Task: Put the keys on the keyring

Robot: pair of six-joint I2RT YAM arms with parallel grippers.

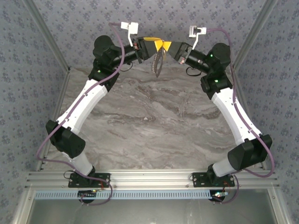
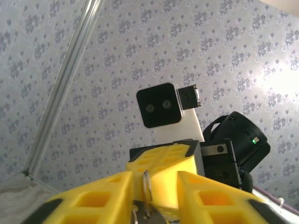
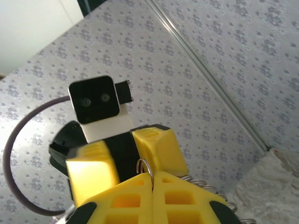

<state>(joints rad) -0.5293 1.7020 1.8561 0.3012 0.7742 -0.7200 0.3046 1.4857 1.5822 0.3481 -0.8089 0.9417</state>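
Your right gripper is clenched on the grey keyring, which dangles below; your left gripper stands released, straddling it.

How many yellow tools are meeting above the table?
2. The left tool, jaws apart, sits on the left; the right tool, shut on the keyring, faces it from the right.
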